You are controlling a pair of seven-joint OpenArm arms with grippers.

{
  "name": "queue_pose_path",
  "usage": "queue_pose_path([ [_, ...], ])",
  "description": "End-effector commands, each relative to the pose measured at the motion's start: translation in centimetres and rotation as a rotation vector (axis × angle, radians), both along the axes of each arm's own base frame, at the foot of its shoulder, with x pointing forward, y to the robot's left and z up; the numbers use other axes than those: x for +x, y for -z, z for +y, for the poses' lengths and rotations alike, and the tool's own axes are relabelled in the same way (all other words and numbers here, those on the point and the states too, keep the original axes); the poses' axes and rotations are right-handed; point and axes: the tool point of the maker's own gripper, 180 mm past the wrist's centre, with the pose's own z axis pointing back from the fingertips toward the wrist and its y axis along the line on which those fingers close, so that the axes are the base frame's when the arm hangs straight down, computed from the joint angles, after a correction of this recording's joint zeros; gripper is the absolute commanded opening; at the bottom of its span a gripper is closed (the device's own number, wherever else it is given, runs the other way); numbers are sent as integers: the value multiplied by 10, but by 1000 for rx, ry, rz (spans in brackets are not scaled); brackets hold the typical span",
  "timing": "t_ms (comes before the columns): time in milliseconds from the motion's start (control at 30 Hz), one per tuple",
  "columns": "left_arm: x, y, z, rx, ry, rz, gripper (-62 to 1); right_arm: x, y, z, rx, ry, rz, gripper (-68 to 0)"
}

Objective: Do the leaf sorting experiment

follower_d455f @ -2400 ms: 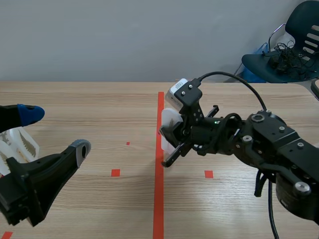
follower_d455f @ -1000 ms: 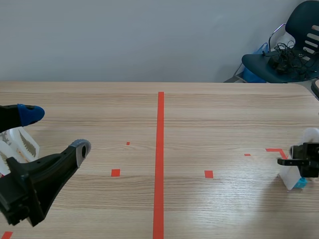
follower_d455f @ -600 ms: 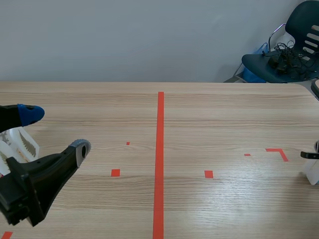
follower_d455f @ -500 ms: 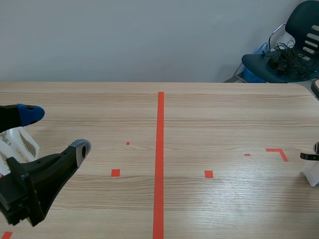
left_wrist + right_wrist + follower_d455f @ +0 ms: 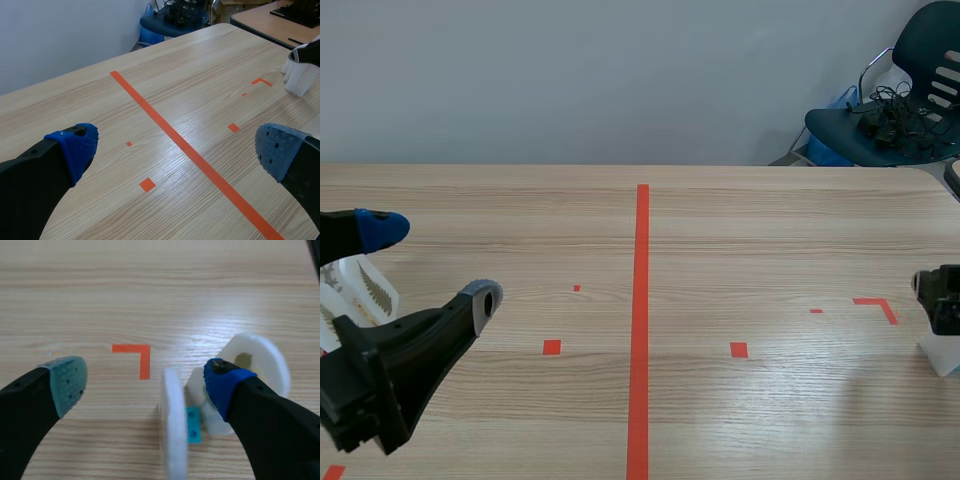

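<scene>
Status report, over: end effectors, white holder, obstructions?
Left end effector open, empty. Right end effector open, white holder ungripped between its fingers. White rack beside left, not obstructing.

The table [image 5: 520, 210] is seen as light wood with a fine straight grain, smooth and faintly glossy where light is thrown back. The tape line [image 5: 641, 300] is matt. The white stand [image 5: 172, 430] is made of smooth matt plastic, with a small teal insert [image 5: 193, 424]. A white ribbed piece [image 5: 362, 288] also looks plastic. The fingers [image 5: 30, 185] of the left gripper [image 5: 175, 147] are matt black plastic, tipped with soft, dotted blue pads [image 5: 77, 147]. On the right gripper [image 5: 145, 380] one pad [image 5: 67, 382] is grey-green and dotted. The chair [image 5: 880, 125] has a dark plastic seat.
</scene>
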Motion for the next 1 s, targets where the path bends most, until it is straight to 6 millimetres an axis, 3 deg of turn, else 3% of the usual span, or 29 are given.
queue_pose_path([
  [0,0,-7,-1,-23,-3,-20,14,15,-45,-8,-29,-8,-107,-151],
  [200,0,-7,-1,-23,-3,-21,14,26,-118,16,-88,-129,-162,-50],
  [333,0,-7,-1,-23,-2,-20,14,22,-138,31,-173,-189,-143,4],
  [733,1,-7,-1,-23,-3,-21,14,-32,-120,176,-76,-584,-109,4],
  [867,1,-7,-1,-23,-3,-21,14,-53,-111,206,-30,-663,-83,4],
  [967,0,-7,-1,-23,-3,-20,14,-64,-102,217,3,-694,-56,4],
])
